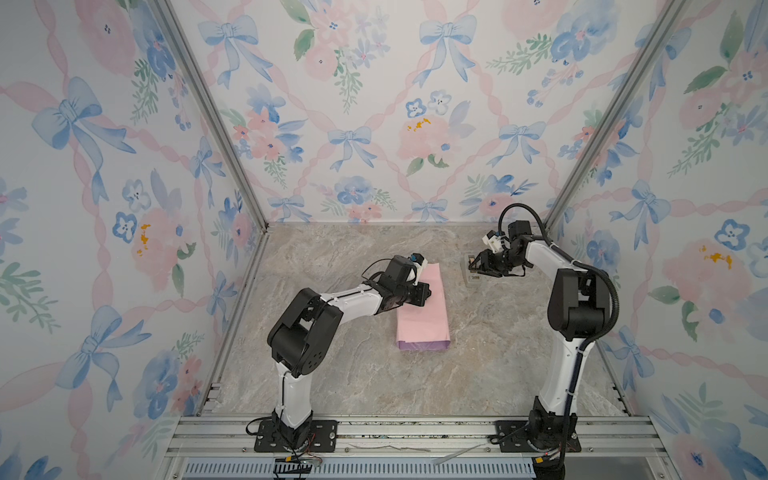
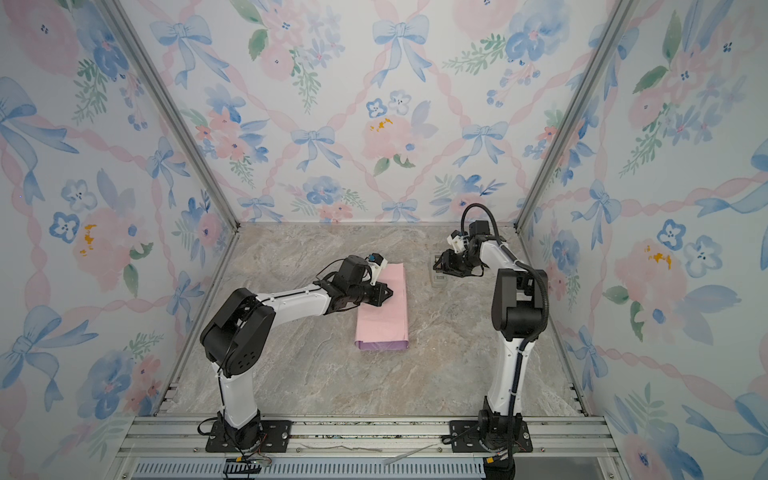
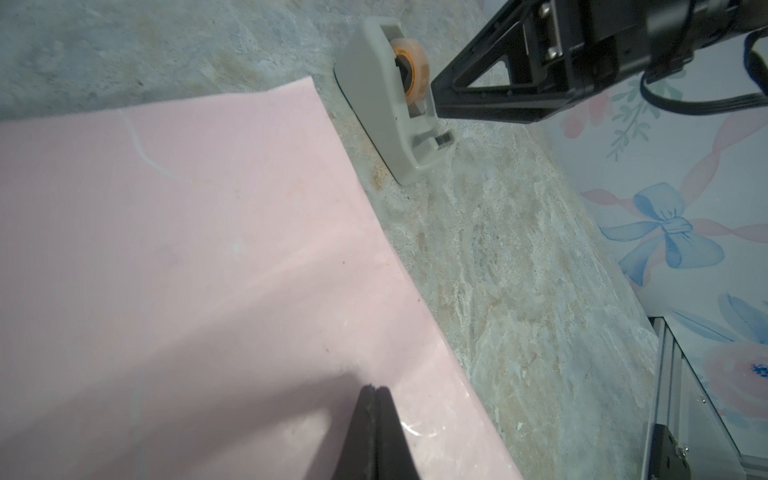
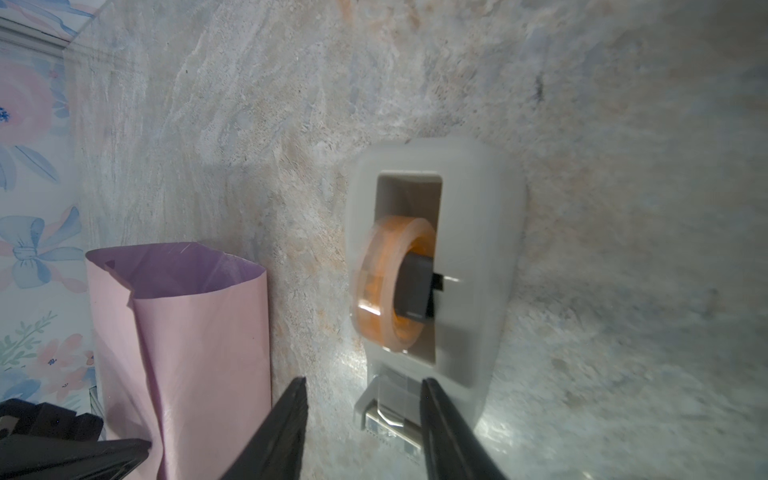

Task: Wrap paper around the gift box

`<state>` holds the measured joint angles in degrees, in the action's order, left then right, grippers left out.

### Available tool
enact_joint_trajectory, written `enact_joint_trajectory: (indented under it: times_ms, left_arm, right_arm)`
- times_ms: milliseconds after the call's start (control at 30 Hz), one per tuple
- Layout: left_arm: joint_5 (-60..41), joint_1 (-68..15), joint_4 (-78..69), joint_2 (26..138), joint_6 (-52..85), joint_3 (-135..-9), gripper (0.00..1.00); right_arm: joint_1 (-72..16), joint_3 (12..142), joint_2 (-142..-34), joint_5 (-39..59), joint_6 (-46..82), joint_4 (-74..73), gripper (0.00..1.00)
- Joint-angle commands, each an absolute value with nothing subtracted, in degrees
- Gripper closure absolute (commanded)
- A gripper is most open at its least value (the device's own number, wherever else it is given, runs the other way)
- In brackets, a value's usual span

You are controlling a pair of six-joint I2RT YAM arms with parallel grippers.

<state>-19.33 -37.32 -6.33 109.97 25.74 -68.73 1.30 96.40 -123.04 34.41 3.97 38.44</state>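
The paper (image 1: pixel 423 309) (image 2: pixel 384 316) lies folded into a long pink packet in the middle of the table, and lilac shows at its near end. The gift box is hidden. My left gripper (image 1: pixel 429 294) (image 2: pixel 390 293) (image 3: pixel 375 388) is shut with nothing between its fingers. Its tips rest on the pink paper (image 3: pixel 187 249) near the packet's right edge. My right gripper (image 1: pixel 473 266) (image 2: pixel 436 264) (image 4: pixel 365 380) is open at the cutter end of a beige tape dispenser (image 4: pixel 473 249). The loose tape end (image 4: pixel 395 390) stands between its fingers.
The tape dispenser (image 1: pixel 470 282) (image 2: pixel 438 281) (image 3: pixel 390 124) stands on the marble table to the right of the packet, toward the back wall. In the right wrist view the packet's open end (image 4: pixel 187 332) lies beside the dispenser. Flowered walls close in three sides.
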Motion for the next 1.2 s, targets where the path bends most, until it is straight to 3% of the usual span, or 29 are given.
enact_joint_trajectory:
  times_ms: [0, 200, 1167]
  left_arm:
    - [-18.22, -36.91, 0.94, 111.15, 26.38, -66.97, 0.98]
    - [-18.37, -37.02, 0.97, 111.27, 26.71, -67.27, 0.98]
    - [-18.63, -37.1, 0.91, 111.71, 27.18, -68.12, 0.98]
  right_arm:
    - [2.28, 98.99, -125.01, 37.44, 1.24, 42.16, 0.55]
    - [2.81, 100.61, -127.76, 40.14, -1.46, 46.2, 0.61]
    - [5.35, 108.75, -138.11, 53.61, -10.47, 56.61, 0.72]
